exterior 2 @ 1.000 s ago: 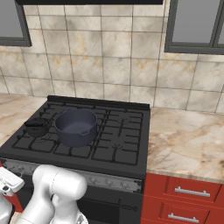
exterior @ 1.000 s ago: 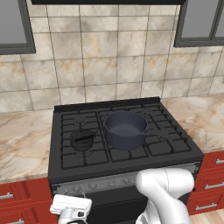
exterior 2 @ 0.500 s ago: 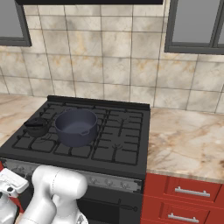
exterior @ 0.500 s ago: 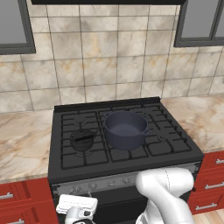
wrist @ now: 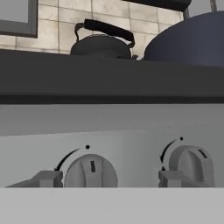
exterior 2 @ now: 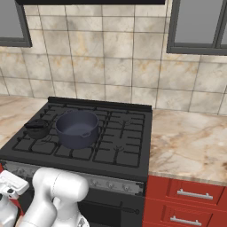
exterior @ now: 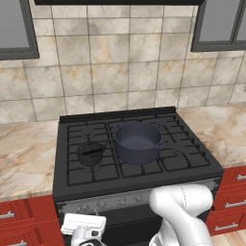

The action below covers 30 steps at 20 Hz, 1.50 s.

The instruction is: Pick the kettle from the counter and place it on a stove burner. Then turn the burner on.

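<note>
Across the middle of the left base view you have the black range, its grate top flanked by the counter [exterior: 24, 158] on both sides, with red drawer fronts [exterior: 230, 192] in the lower corners. Above it, the tiled wall [exterior: 120, 67] fills the upper half of the frame, with dark window frames in the upper left and upper right.

Next in size, the dark grey pot [exterior: 138, 142] sits at the centre of the range, on the grate.

Just left of the pot, you see the kettle [exterior: 91, 153] resting on the stove burner [exterior: 91, 163] at the left front of the range, close beside the pot; whether they touch is unclear. In the hand view the kettle [wrist: 103, 41] shows at the upper centre, peeking over the range's front edge, its arched handle above it, with the pot's curved wall at the upper right.

At the bottom left of the left base view, the gripper [exterior: 84, 230] hangs low in front of the range's control panel. In the hand view its finger tips [wrist: 46, 179] stand well apart, holding nothing; they bracket the left knob [wrist: 91, 171], with the right tip just left of the right knob [wrist: 191, 165]. You cannot tell whether a tip touches the knob.
</note>
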Available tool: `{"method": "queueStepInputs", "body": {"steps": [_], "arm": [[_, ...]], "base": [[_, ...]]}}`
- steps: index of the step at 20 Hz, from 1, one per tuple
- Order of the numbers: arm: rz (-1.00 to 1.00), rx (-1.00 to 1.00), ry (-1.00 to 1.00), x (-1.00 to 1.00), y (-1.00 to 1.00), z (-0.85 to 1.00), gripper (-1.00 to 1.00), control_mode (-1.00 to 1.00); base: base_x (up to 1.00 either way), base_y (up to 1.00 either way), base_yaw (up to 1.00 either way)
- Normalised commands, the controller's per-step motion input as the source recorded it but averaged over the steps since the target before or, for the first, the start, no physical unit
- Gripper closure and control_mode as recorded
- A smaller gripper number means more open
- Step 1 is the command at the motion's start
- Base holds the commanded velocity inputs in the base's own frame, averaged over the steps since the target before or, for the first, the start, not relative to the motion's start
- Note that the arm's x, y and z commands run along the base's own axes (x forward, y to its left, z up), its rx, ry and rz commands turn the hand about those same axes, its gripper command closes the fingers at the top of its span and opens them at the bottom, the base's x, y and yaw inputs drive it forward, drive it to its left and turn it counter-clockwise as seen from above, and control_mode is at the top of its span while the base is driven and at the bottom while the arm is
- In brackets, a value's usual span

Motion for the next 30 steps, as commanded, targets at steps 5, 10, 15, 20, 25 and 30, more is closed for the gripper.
{"method": "queueStepInputs", "body": {"steps": [5,10,15,20,25,30], "arm": [[0.02,0.0,0.0,0.09,0.0,0.0,1.0,-1.0],[0.11,0.0,0.0,0.16,-0.01,0.0,1.0,-1.0],[0.15,0.0,0.0,0.19,-0.11,0.0,1.0,-1.0],[0.04,0.0,0.0,0.03,-0.01,0.0,1.0,-1.0],[0.0,0.0,0.01,0.0,0.0,0.0,1.0,-1.0],[0.09,-0.04,0.02,0.0,0.0,0.02,1.0,-1.0]], "base": [[0.0,0.0,0.0],[0.0,0.0,0.0],[0.0,0.0,0.0],[0.0,0.0,0.0],[0.0,0.0,0.0],[0.0,0.0,0.0]]}}
